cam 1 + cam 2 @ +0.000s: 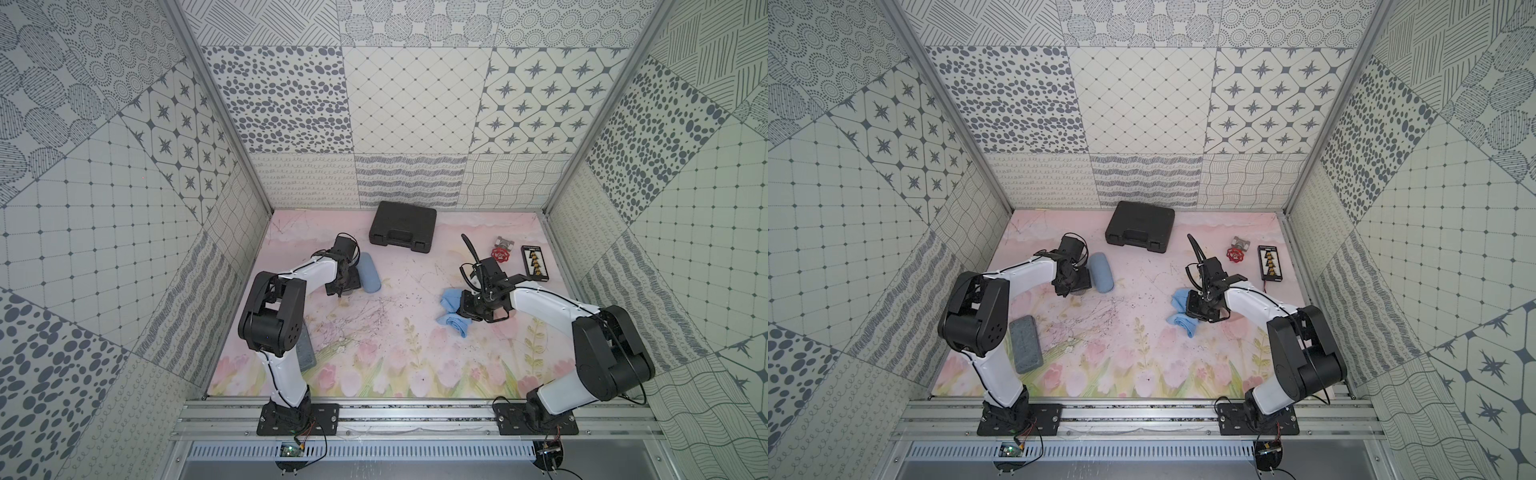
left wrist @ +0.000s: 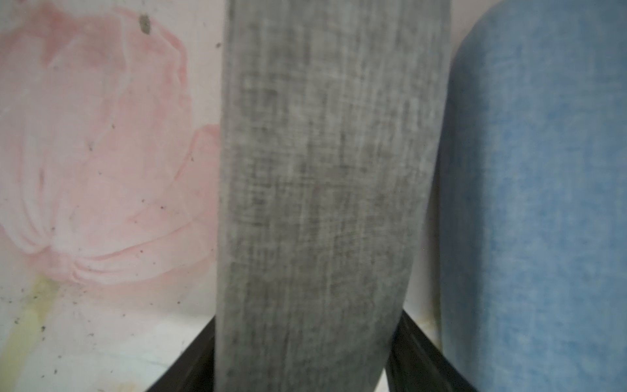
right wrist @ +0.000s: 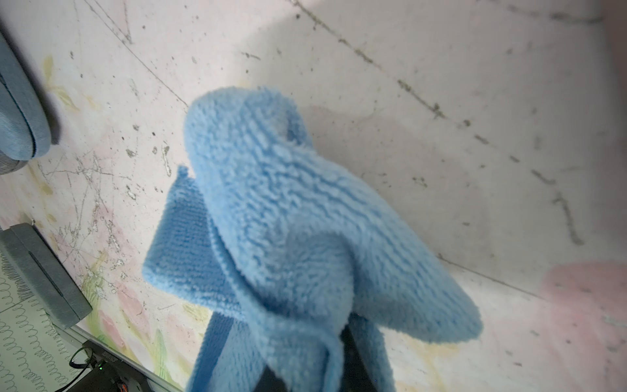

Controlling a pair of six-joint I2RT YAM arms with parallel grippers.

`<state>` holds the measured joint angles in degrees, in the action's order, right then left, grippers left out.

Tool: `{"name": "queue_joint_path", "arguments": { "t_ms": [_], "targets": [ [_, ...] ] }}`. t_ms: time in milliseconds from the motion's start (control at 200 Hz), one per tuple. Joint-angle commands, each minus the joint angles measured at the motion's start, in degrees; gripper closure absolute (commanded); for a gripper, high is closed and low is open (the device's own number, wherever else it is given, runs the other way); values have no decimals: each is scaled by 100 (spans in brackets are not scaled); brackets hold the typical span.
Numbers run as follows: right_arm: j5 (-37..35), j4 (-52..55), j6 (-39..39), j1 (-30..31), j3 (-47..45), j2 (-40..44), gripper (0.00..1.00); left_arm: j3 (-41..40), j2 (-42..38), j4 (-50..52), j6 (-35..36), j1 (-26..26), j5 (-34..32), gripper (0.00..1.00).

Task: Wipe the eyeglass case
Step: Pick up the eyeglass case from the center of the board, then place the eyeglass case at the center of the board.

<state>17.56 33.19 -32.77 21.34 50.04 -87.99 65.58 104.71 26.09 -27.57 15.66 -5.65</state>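
surface: pink tabletop mat [image 1: 415, 365] with a tulip print, flat, heavily scuffed; thin scratches and dark specks are thickest mid-mat
room: booth of grey-and-white patterned wall panels [image 1: 415, 104] on three sides, with aluminium posts in the corners
front edge: aluminium rail [image 1: 415, 415] with both arm bases bolted on
task item: grey woven-fabric eyeglass case [image 2: 315, 169], back-left of the mat, under the left wrist and mostly hidden in both top views
neighbour: blue oblong fabric case [image 1: 370, 272] just beside the grey one; can't tell if they touch
left gripper [image 2: 308, 315]: black fingers [image 2: 417, 349] straddle the grey case, one on each side; can't tell if they clamp it
right gripper [image 1: 460, 310]: clenched on a light-blue microfibre cloth [image 3: 288, 220], which bunches out ahead of the jaws, mid-right of the mat and well apart from the cases
back centre: black plastic carry case [image 1: 402, 226] with a moulded handle, lying flat near the rear wall
back right: red valve handwheel [image 1: 500, 253], and next to it a black board [image 1: 535, 262] with a row of yellow connectors
front left: flat grey rectangular pouch [image 1: 1025, 345] beside the left arm
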Motion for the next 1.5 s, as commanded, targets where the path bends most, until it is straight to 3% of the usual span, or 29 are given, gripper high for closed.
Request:
{"name": "queue_joint_path", "arguments": {
  "t_ms": [0,215,395,570,781,936,1086,1346,1496],
  "targets": [
    [-5,-131,1,-6,79,75,100,-210,-432,22,230,-81,119,47],
    [-56,-94,33,1,75,139,100,-332,-1361,251,515,-94,-119,52],
    [-119,21,83,-52,89,266,100,-573,-2016,309,419,18,724,53],
    [-174,308,276,-444,184,597,100,-689,-2361,99,296,1299,1809,51],
    [-258,716,566,-873,366,879,100,-1182,-2043,-754,114,2786,2574,50],
    [-203,775,541,-895,359,971,100,-1396,-1681,-1026,488,3480,2683,49],
    [-72,750,457,-860,305,1006,100,-1463,-1301,-1121,643,3617,2708,48],
    [-78,812,473,-836,303,1084,100,-1310,-788,-862,914,3672,2464,32],
    [-83,858,511,-838,315,1127,100,-1239,-865,-477,1101,3706,2243,12]
  ]
}}
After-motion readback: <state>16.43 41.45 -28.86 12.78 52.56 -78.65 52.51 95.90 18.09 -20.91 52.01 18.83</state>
